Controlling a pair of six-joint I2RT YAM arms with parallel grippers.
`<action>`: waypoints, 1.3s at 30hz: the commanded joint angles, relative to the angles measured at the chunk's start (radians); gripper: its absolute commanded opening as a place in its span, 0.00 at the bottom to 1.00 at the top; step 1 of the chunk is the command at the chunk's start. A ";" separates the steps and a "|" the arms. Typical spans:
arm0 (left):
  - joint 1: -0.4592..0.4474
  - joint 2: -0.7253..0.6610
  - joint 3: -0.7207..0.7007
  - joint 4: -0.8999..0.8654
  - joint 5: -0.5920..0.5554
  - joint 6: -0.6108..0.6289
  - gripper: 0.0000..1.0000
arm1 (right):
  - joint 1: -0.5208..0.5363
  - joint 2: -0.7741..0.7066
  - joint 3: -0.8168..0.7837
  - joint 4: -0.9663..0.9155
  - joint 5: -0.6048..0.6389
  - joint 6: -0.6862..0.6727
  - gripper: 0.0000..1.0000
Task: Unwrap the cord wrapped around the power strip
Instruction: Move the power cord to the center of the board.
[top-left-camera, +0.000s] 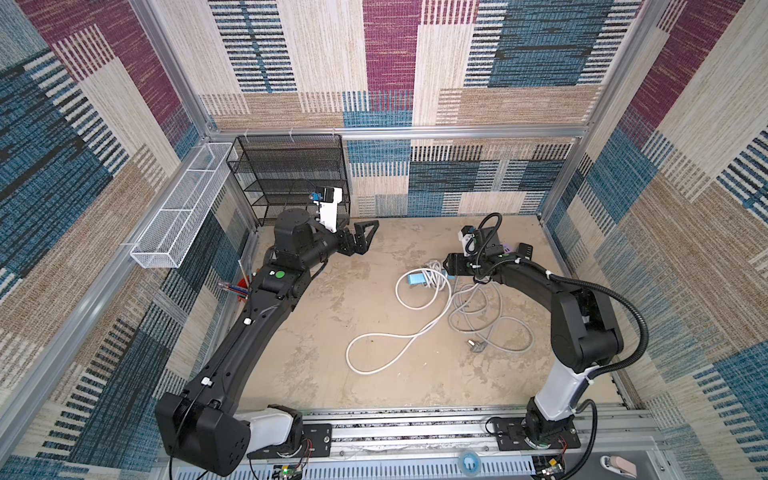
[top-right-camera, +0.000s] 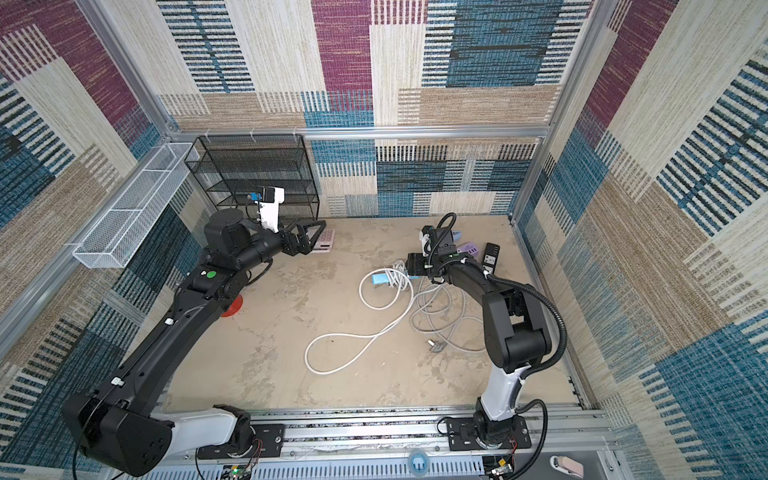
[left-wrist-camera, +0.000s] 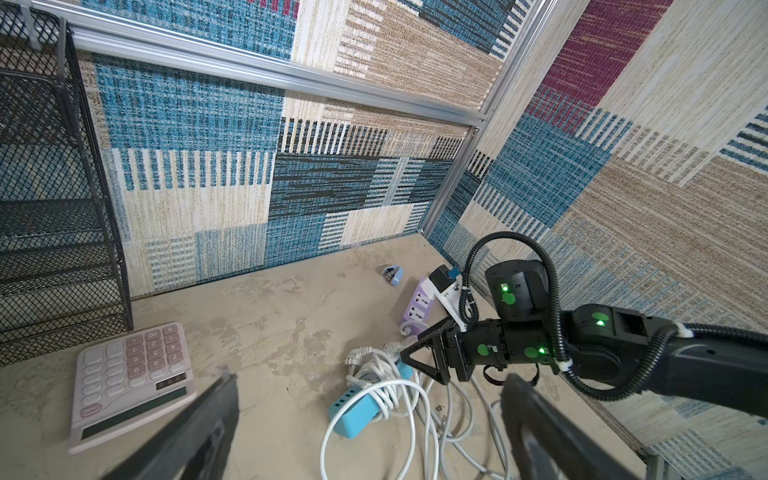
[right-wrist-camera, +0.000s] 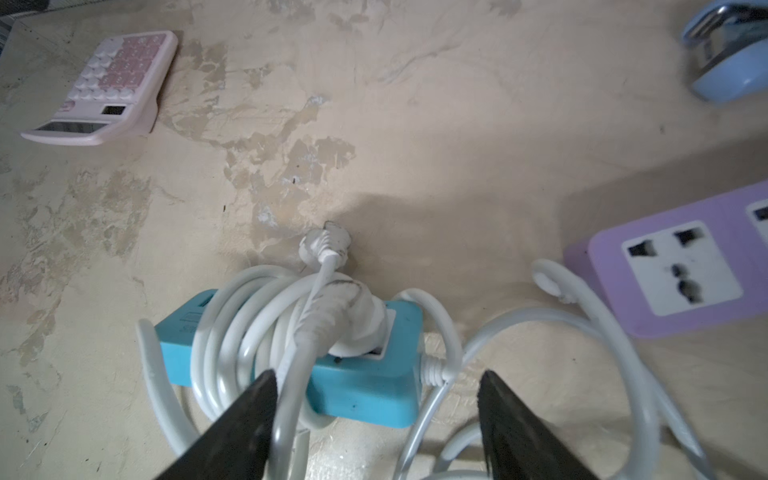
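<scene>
The blue power strip (right-wrist-camera: 365, 386) lies flat on the worktop (top-left-camera: 332, 316), right of centre and towards the back, as both top views show. Its white cord (right-wrist-camera: 249, 324) is wound round its middle in several turns. A white plug (right-wrist-camera: 328, 245) rests on the worktop just beyond those turns. The rest of the cord trails towards the front in big loose loops.

The right fingers (right-wrist-camera: 232, 428) hang low just over the strip, spread well apart and gripping nothing. One strand of the cord rises between them, close against one finger, but I can't tell whether it touches. A purple power strip (right-wrist-camera: 673, 266) sits just beside the blue one, near the right wall. A tangle of grey cord (top-left-camera: 490, 307) lies under the right arm.

The left fingers (top-left-camera: 365, 232) are over by the black wire rack (top-left-camera: 291, 178) at the back left, well apart from the strip. They are wide open and empty, held above a pink calculator (left-wrist-camera: 129, 378) on the worktop.
</scene>
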 joint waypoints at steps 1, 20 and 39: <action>0.000 0.000 0.000 0.013 0.000 0.020 0.99 | -0.002 0.028 -0.007 0.065 -0.064 0.032 0.77; 0.000 -0.004 -0.004 0.017 0.000 0.022 0.99 | 0.167 0.449 0.584 0.116 -0.396 0.087 0.82; -0.004 -0.054 0.034 -0.105 -0.241 0.138 0.99 | 0.316 -0.185 -0.063 -0.077 -0.020 -0.015 0.85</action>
